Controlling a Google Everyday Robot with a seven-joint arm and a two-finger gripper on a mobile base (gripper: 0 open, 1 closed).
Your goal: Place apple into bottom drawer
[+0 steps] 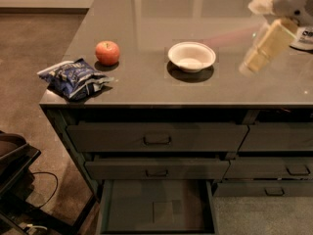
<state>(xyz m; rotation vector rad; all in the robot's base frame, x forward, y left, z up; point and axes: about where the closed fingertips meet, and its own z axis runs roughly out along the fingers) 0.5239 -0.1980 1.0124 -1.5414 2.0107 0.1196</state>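
The red-orange apple rests on the left part of the grey countertop. The bottom drawer of the left column is pulled open below, showing a flat grey floor with a faint square mark and nothing in it. My gripper is cream-coloured and hangs in the air over the right side of the counter, to the right of the white bowl and far from the apple. It holds nothing that I can see.
A white bowl stands mid-counter. A blue chip bag lies at the front left corner. Two shut handled drawer fronts sit above the open drawer. Right-column drawers are shut. A dark object and cables stand on the floor at left.
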